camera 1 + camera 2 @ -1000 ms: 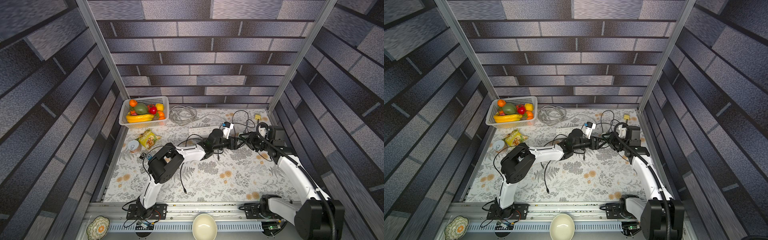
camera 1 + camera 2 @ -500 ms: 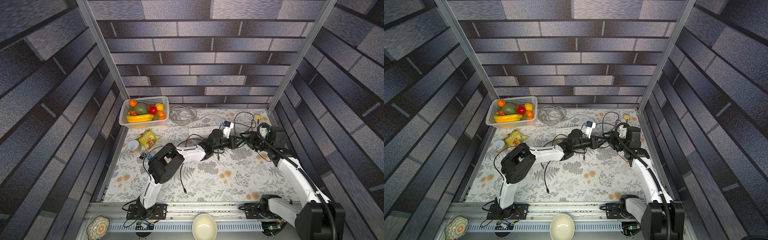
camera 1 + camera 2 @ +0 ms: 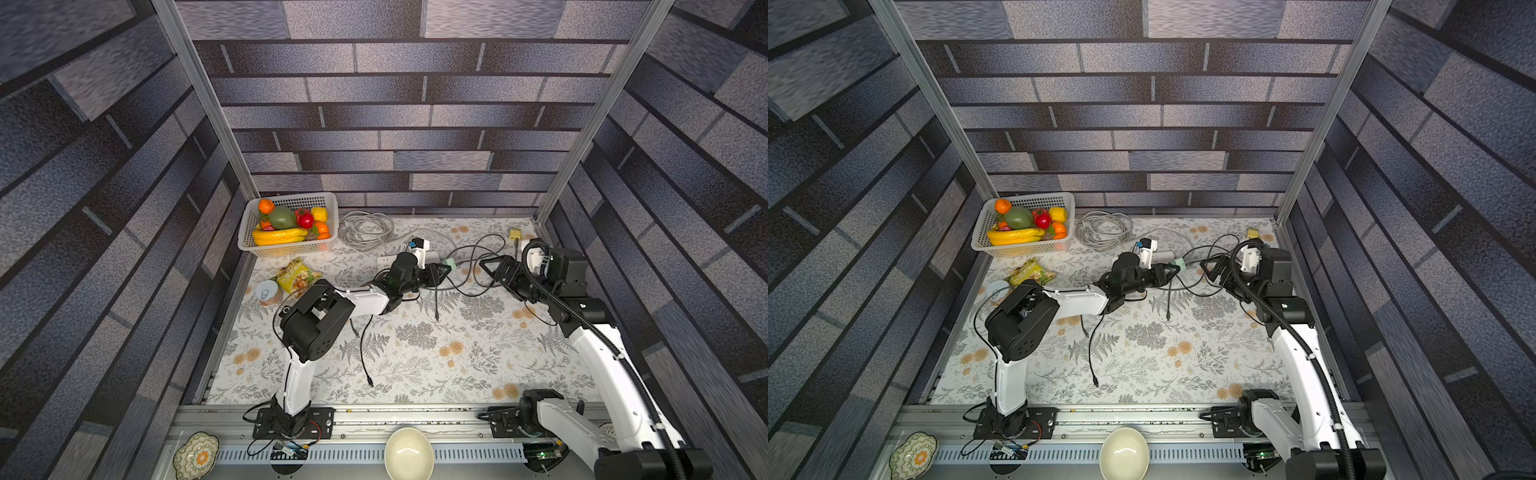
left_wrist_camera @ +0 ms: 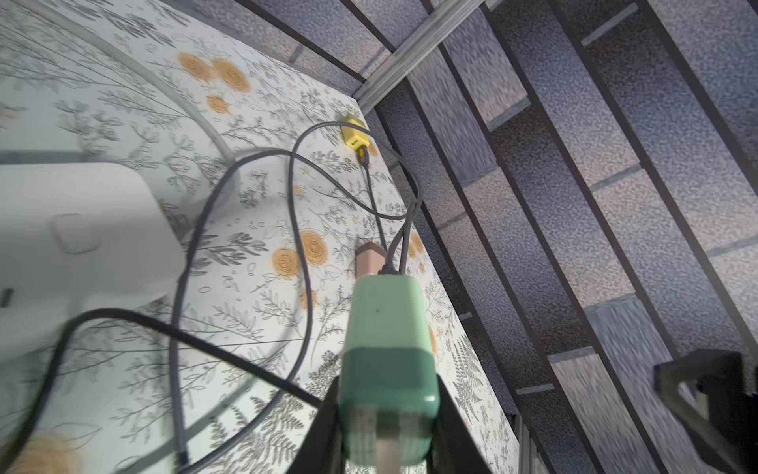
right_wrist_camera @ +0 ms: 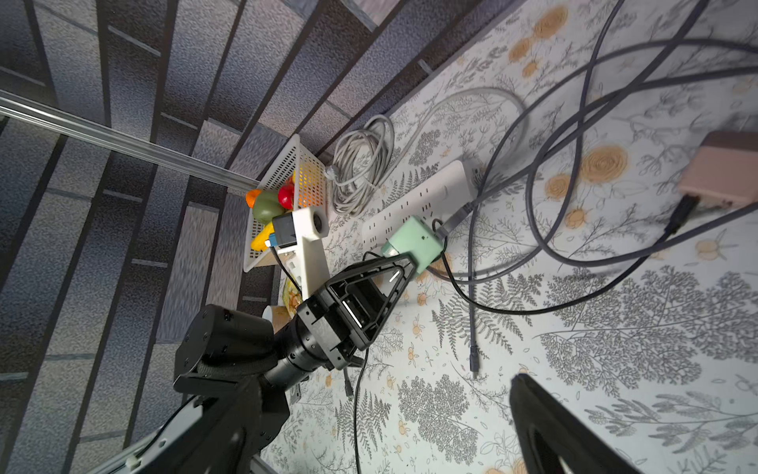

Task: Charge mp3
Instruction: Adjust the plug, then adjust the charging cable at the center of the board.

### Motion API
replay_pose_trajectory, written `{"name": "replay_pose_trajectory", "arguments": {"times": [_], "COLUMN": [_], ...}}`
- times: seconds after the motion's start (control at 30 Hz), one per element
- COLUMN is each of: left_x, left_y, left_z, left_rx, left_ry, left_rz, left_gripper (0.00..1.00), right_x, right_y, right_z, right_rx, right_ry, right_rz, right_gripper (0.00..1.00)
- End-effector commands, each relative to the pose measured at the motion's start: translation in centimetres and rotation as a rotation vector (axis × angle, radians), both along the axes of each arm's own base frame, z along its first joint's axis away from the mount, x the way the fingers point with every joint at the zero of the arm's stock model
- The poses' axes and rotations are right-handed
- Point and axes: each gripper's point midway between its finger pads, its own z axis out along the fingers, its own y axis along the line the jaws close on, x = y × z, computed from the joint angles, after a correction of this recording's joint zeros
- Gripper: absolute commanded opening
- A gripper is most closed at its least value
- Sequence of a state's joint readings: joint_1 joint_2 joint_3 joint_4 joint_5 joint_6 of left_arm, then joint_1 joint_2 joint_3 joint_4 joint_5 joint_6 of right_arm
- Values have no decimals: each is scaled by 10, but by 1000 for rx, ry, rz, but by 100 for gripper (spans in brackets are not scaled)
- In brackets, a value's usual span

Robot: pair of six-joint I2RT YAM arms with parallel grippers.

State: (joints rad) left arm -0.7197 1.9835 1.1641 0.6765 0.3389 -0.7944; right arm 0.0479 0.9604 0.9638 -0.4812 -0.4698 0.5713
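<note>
Black-and-white arms (image 3: 365, 297): we count two. One white power strip (image 3: 386, 261) lies in the middle of a top view. Our left gripper (image 3: 441, 270) squeezes the one green plug (image 3: 449, 262) just beside it, we think to push it in. Our right gripper (image 3: 494, 274) is spread wide and empty. One little pink mp3 (image 5: 722, 172) lies by the right wall (image 3: 602, 270), cable in.

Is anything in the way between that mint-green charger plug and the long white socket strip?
Nothing visible does. The mint-green charger plug, clamped in the left gripper, hangs right beside the long white socket strip, whose visible sockets are bare. A grey cable loops past the strip's end, off the sockets.
</note>
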Motion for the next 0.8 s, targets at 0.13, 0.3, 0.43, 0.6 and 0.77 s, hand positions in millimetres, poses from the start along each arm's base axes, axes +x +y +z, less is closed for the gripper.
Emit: {"name": "replay_pose_trajectory", "arguments": {"times": [0.13,0.3,0.43,0.6,0.77], "left_x": [-12,-15,-18,-22,-25], "left_y": [10,18,19,18,19], "left_z": [43,52,57,64,76], "left_rx": [-14,-4,-15,-33,-47], "left_ry": [-80,-97,-100,-101,-115], "left_rz": [-40,-30,-39,-52,-63], "left_gripper": [10,11,11,11,11], "right_x": [9,28,40,65,92], "right_y": [-20,-7,-8,-3,4], "right_z": [-49,-73,-93,-106,-118], "right_rx": [-295,-238,-261,-253,-276], "right_ry": [68,100,101,61,57], "right_rz": [62,117,119,134,145], "right_gripper": [75,60,61,60,54]}}
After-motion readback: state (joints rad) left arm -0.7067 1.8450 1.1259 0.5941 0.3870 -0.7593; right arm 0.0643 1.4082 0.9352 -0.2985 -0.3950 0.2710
